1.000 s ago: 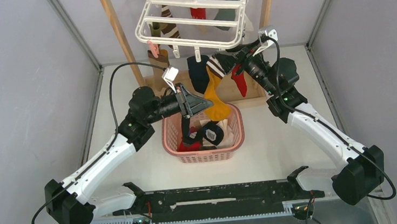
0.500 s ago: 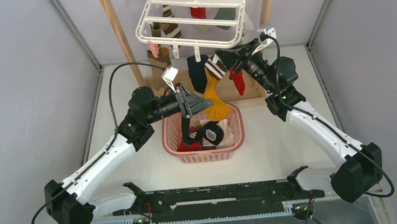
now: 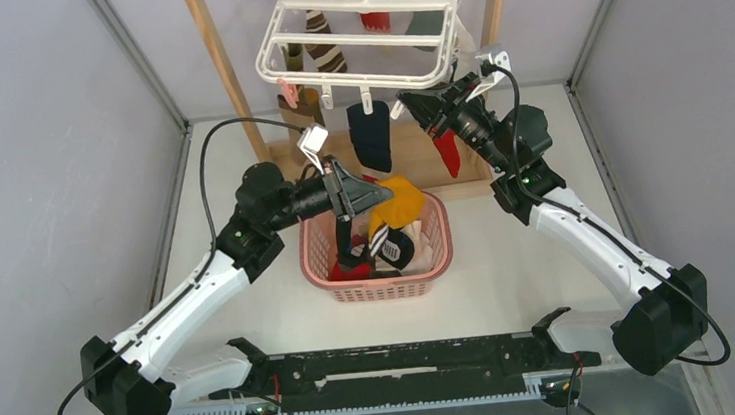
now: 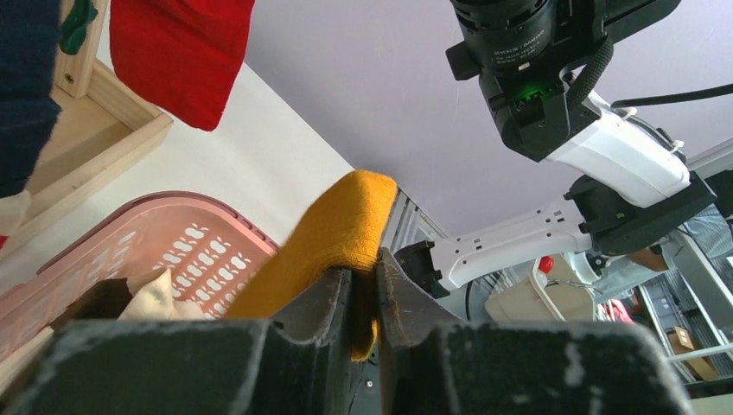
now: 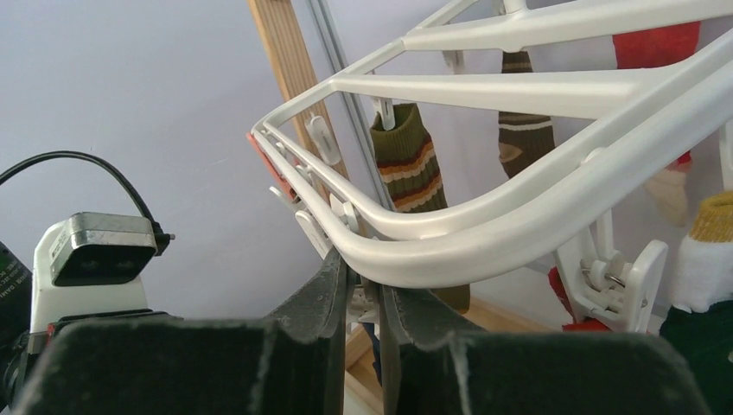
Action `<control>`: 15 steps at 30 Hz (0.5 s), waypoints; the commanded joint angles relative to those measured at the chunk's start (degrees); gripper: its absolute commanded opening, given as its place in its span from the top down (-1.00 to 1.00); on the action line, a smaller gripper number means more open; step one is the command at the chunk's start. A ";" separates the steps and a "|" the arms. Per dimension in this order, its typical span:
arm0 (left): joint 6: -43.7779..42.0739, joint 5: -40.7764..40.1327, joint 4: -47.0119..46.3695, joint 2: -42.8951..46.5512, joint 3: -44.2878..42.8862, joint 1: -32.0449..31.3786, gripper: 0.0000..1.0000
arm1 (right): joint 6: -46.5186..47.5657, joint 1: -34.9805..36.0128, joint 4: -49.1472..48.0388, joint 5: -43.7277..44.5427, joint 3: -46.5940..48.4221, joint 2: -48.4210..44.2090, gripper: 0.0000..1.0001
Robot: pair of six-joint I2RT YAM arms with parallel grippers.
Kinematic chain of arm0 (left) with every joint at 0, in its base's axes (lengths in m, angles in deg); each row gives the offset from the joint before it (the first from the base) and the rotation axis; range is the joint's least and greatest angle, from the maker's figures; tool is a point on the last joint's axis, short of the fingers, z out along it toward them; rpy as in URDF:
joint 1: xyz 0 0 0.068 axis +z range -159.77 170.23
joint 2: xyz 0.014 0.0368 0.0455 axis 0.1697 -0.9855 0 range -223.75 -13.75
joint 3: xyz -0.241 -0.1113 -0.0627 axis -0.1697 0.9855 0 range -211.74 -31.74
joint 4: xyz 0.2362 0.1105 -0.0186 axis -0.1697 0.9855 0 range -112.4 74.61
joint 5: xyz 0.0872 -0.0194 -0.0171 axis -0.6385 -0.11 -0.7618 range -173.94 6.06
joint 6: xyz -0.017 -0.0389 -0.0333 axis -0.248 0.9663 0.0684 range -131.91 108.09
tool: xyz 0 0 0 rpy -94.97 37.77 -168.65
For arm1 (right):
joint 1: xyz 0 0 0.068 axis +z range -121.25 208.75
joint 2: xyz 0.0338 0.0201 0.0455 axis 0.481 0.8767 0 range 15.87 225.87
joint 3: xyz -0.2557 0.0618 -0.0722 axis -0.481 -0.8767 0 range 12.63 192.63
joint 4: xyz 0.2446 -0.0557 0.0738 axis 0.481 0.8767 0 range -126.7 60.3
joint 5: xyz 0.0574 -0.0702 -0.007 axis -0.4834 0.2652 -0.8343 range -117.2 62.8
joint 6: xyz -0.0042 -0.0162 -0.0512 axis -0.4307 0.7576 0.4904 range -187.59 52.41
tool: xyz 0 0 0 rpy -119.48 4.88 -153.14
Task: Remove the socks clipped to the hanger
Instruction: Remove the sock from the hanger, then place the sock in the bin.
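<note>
Watch for a Snag at the Hanger

Holding 1 orange sock [image 4: 337,229] tight in the left gripper [image 4: 363,290], over the far edge of the pink basket [image 3: 313,244]. Pinching narrow with the right gripper [image 5: 363,290] at the rim of the hanger [image 5: 484,233]; gripping something there. Could yank the hanger crooked by pulling there. Could miss the basket by letting go early.

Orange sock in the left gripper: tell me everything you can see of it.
The orange sock is mustard-orange knit with a brown-and-white striped cuff. The left gripper is shut on it, fingers pinching a fold, one rounded end poking up past them. From above it hangs bunched over the pink basket, clear of the hanger; whether its lower end touches the socks inside is unclear.
</note>
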 commanded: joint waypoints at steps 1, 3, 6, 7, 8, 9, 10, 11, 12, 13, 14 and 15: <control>-0.27 1.16 -1.05 2.61 1.02 0.38 0.63 | -0.34 -0.30 -0.50 0.19 2.64 -0.27 0.61; -0.34 0.92 -0.25 3.02 1.35 0.44 0.63 | -0.35 -0.26 -0.13 0.03 2.64 -0.42 0.59; -0.45 0.63 0.92 3.89 2.40 0.42 0.62 | -0.08 -0.26 0.53 0.18 2.67 -0.77 0.49; -0.45 0.58 1.27 4.09 2.87 0.38 0.61 | 0.03 -0.26 0.76 0.15 2.66 -0.87 0.43; -0.41 0.55 1.48 4.38 3.36 0.43 0.61 | 0.07 -0.31 0.93 0.11 2.70 -1.01 0.34; -0.30 0.53 1.50 4.68 3.99 0.41 0.61 | 0.13 -0.27 1.17 0.11 2.67 -1.18 0.26; -0.28 0.39 1.66 5.02 4.60 0.42 0.61 | 0.22 -0.32 1.41 0.23 2.61 -1.38 0.18; -0.35 0.16 1.84 5.32 5.14 0.43 0.61 | 0.15 -0.33 1.84 0.40 2.63 -1.53 0.03; -0.36 0.01 2.00 5.71 5.76 0.41 0.61 | 0.30 -0.31 2.11 0.45 2.66 -1.70 -0.08; -0.43 -0.19 2.05 6.04 6.33 0.41 0.60 | 0.29 -0.29 2.53 0.46 2.62 -1.87 -0.16; -0.40 -0.35 2.07 6.43 6.86 0.37 0.60 | 0.36 -0.38 2.97 0.46 2.66 -2.04 -0.23; -0.43 -0.46 2.14 6.77 7.30 0.39 0.60 | 0.40 -0.41 3.44 0.46 2.68 -2.15 -0.26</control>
